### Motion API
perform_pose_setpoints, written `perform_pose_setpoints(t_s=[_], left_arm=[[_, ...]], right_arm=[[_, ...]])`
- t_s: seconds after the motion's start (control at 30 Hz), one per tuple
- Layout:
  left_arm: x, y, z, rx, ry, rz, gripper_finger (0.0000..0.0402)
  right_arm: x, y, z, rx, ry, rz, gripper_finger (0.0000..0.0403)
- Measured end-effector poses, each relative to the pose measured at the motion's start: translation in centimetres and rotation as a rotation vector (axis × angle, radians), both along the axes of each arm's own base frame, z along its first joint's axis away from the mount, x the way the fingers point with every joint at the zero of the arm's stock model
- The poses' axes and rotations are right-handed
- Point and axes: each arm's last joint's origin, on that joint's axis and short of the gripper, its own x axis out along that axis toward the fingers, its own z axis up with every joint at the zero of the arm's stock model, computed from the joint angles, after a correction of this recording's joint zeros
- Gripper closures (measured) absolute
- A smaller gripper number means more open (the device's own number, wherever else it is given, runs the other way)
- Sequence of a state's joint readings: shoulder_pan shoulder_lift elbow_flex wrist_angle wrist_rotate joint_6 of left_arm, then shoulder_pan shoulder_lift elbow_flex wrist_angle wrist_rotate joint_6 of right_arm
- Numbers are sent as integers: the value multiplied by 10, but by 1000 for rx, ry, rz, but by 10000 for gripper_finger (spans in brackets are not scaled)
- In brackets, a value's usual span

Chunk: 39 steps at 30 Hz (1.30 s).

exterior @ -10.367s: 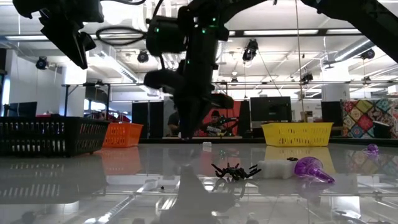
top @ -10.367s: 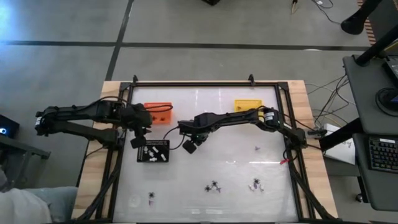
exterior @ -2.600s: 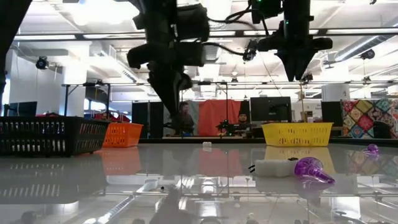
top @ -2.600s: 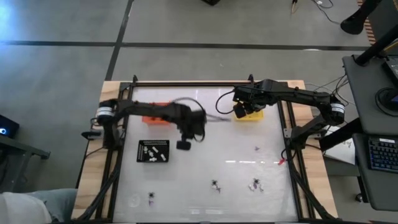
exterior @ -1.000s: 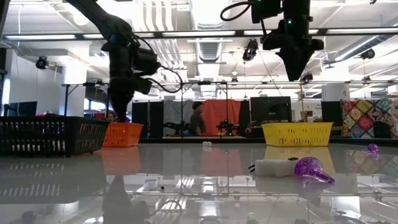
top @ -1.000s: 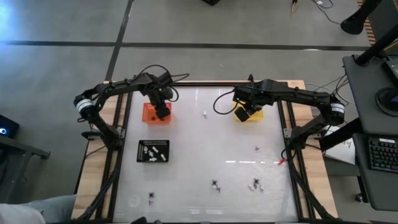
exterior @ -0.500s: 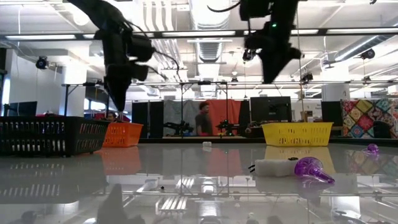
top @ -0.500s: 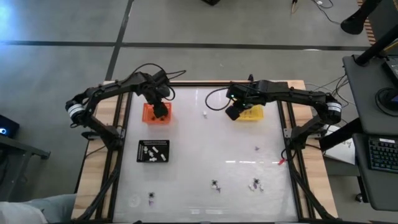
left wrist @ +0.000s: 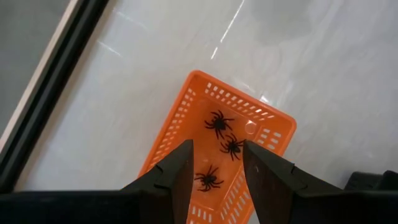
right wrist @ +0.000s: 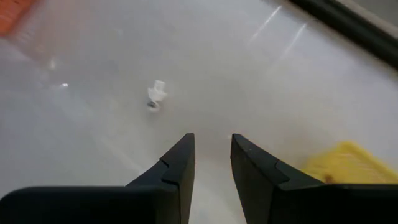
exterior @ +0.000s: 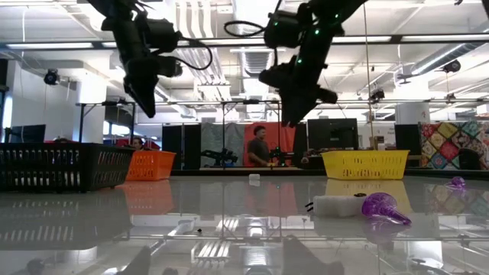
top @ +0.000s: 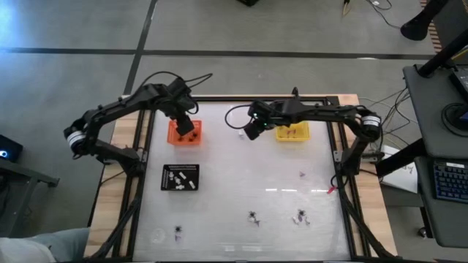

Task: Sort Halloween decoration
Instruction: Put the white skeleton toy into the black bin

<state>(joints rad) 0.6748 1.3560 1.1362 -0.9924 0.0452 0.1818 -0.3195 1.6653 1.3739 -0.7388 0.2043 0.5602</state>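
Near-edge trinkets (top: pixel 252 218) too small to identify from above; orange tray (left wrist: pixel 217 144) cut off by left wrist view's edge.

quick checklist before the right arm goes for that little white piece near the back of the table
1. Right gripper empty, jaws apart: ok.
2. White piece in right wrist view, ahead of the jaws: ok.
3. Bare glass around it, yellow tray off to the side: ok.
4. Left gripper out of the way, above the orange tray: ok.
5. Three spiders inside the orange tray: ok.
6. Jaws lined up with the piece: not ok, it sits off to one side.
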Motion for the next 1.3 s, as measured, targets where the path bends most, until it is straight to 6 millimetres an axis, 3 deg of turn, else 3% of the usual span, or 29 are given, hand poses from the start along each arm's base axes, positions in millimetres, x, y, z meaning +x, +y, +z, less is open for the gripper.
perform_pose_setpoints(t_s=[0.43,0.77,0.97,1.3], left_arm=[[-3,-4,6,-1,-36,-10,281],[-3,-4,6,-1,-36,-9,281],[-3,-4,6,4,-33,-26,281],[-3,-3,6,9,-31,-41,281]], right_arm=[[32,-13,-39,54,-105,-58,240],[56,-20,-55,68,-141,-33,236],[70,-24,-74,96,-106,-27,236],[72,-25,-87,132,-38,-61,236]])
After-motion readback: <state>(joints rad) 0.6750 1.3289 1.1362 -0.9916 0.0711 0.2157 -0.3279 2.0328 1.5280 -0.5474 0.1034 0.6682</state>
